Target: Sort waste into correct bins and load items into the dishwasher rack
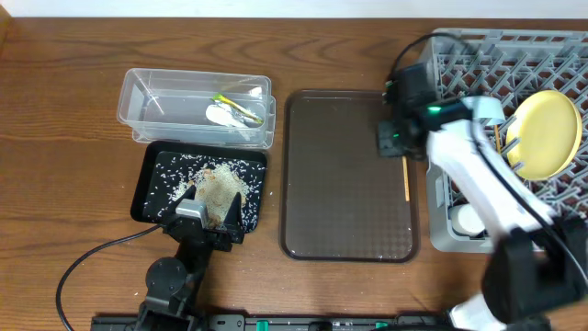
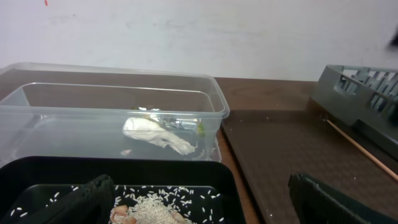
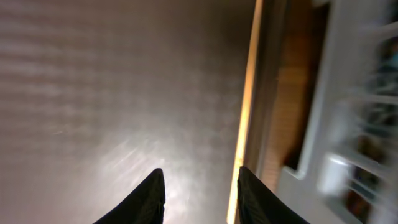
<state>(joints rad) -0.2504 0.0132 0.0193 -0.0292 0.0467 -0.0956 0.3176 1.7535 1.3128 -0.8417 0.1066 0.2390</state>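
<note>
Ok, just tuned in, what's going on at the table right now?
The right gripper hangs open over the right edge of the brown serving tray. A chopstick lies close by one of its fingers, not gripped. The left gripper is open over the black tray, which holds the rice. The wrapper and white scrap lie in the clear tub. The yellow plate stands in the rack.
</note>
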